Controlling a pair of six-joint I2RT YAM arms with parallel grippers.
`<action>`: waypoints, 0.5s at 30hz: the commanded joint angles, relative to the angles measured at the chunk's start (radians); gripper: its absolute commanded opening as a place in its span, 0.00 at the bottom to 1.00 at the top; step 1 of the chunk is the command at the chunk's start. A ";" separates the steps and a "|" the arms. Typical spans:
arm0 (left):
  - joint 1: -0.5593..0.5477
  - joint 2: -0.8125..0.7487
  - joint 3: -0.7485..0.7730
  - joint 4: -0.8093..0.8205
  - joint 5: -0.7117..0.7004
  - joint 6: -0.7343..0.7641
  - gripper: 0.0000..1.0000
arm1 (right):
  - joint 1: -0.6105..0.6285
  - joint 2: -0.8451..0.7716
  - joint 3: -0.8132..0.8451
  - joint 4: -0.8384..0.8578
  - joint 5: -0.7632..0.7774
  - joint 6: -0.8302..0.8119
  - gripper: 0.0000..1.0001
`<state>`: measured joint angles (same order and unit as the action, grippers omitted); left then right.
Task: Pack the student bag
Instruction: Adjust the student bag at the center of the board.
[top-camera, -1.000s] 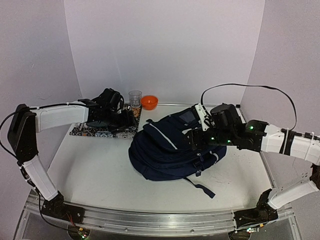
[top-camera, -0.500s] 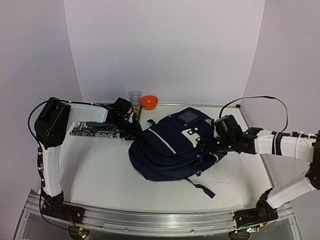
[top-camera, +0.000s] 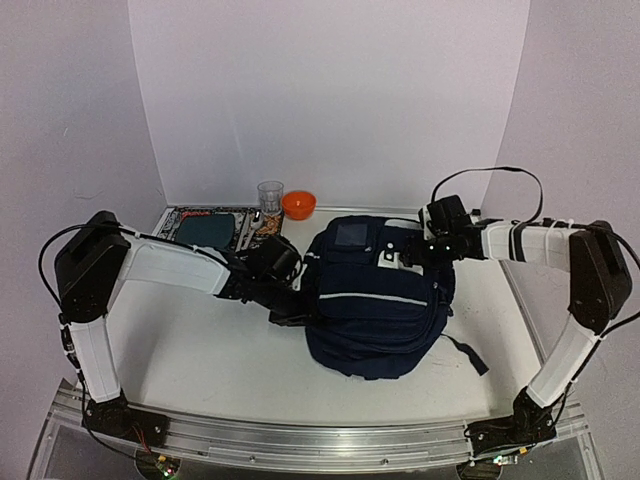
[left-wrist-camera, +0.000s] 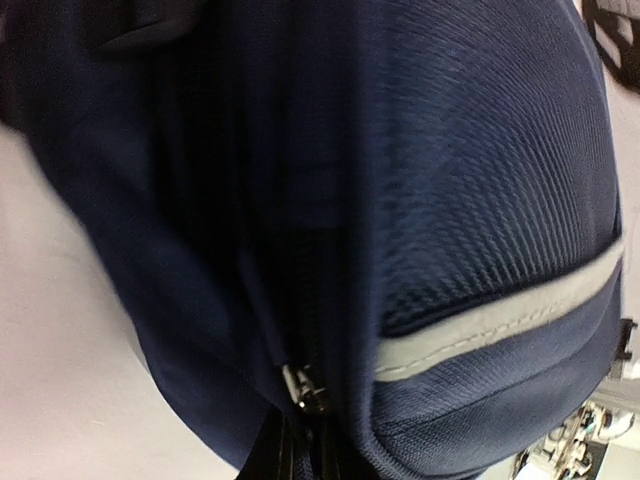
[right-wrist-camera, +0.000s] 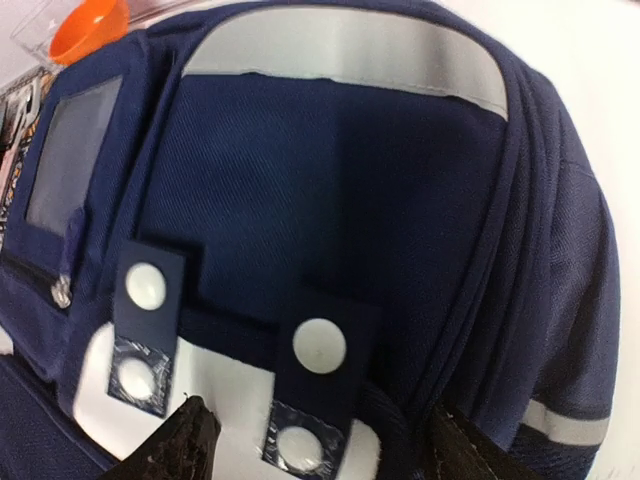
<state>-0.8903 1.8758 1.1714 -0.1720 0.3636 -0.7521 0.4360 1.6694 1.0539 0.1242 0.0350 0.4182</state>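
Note:
The student bag (top-camera: 375, 305), navy with a pale stripe, lies in the middle of the table. My left gripper (top-camera: 288, 312) presses against its left side. In the left wrist view the bag (left-wrist-camera: 450, 180) fills the frame, and the left gripper (left-wrist-camera: 295, 458) is shut just below the metal zipper slider (left-wrist-camera: 305, 390), on its pull. My right gripper (top-camera: 418, 256) is at the bag's back right corner. It stands open there, its fingertips (right-wrist-camera: 190, 440) on either side of the white buckle patch (right-wrist-camera: 215, 385) and a snap strap (right-wrist-camera: 320, 345).
A patterned mat (top-camera: 190, 215) with a dark teal pouch (top-camera: 205, 230) lies at the back left. A clear glass (top-camera: 270, 195) and an orange bowl (top-camera: 298, 204) stand behind the bag. A loose strap (top-camera: 466, 355) trails right of the bag.

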 joint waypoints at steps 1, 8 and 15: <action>-0.085 -0.062 0.035 0.116 0.080 0.021 0.13 | 0.008 0.080 0.185 -0.029 -0.097 -0.206 0.68; -0.024 -0.211 -0.069 0.098 -0.011 0.022 0.50 | 0.016 -0.066 0.147 -0.132 -0.090 -0.206 0.75; 0.152 -0.238 -0.129 0.097 0.022 -0.020 0.63 | 0.098 -0.269 0.086 -0.226 0.004 -0.137 0.79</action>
<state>-0.8130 1.6334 1.0571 -0.1049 0.3800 -0.7499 0.4695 1.5215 1.1563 -0.0201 -0.0139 0.2383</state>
